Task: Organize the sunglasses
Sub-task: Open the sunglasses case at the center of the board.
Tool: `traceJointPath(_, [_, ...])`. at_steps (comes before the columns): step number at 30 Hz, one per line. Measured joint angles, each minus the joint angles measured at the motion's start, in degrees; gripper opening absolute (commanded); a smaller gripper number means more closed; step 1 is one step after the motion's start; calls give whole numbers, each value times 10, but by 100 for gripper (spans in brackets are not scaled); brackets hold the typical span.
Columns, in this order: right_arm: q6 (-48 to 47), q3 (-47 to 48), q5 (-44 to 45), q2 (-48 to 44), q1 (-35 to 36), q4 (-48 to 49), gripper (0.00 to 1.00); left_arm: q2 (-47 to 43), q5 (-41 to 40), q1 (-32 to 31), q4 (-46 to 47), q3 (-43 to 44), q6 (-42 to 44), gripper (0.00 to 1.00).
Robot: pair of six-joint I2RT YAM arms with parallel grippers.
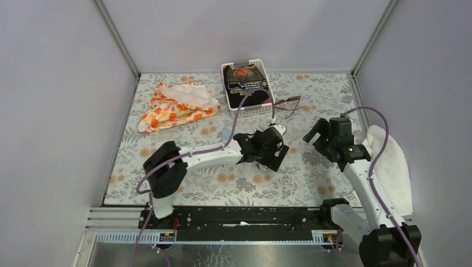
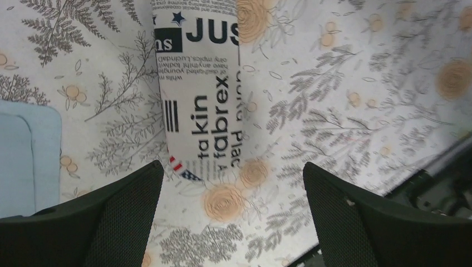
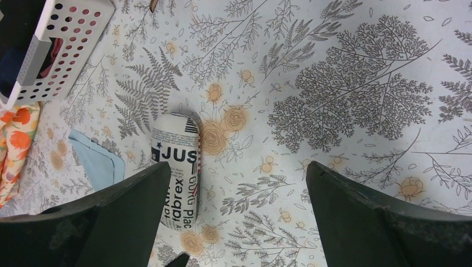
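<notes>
Left gripper [image 2: 234, 222]: jaws spread wide, nothing between them, hovering low over the table [image 2: 362, 83]. Just ahead of its fingertips lies the tan printed case [image 2: 200, 100], lengthwise to the wrist view, so the fingers [image 2: 111, 217] already line up either side of its narrow width. The light blue cloth [image 2: 28, 156] is just beside the case on the left.

Right gripper [image 3: 234, 217]: also wide open and empty, held higher, looking down on the same case.

The sunglasses [image 1: 288, 105] sit on the table just beside the right wall of the white basket [image 1: 253, 110]; we can't tell if they touch it. Neither gripper is on them.

We judge this an early step: the left arm is going for the case and the glasses are not yet handled. The next move calls for pushing the left gripper forward and down so the fingers straddle the tube mid-length, then closing gently so the round case doesn't roll. The right arm is the nearer one to the glasses.
</notes>
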Motion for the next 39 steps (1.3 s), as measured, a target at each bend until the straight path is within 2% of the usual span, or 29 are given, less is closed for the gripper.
traceJointPath(11, [-1, -21, -28, -17, -6, -9, 100, 118, -56, -1, -28, 60, 29, 99])
traceJointPath(14, [0, -26, -36, -19, -7, -9, 100, 136, -61, -1, -28, 77, 34, 95])
traceJointPath(18, [0, -26, -38, -20, -7, -9, 100, 151, -63, -1, -28, 89, 40, 84])
traceJointPath(24, [0, -26, -38, -24, -7, -9, 100, 170, -66, 0, -28, 96, 45, 60])
traceJointPath(29, [-1, -26, -45, -24, -9, -9, 100, 169, -59, 8, -28, 97, 45, 54])
traceJointPath(34, [-1, -8, -88, -24, -19, -12, 100, 123, 30, 61, -17, 72, 24, 46])
traceJointPath(39, [9, 9, -196, -33, -23, 51, 100, -41, 238, 198, 85, -43, -67, 26])
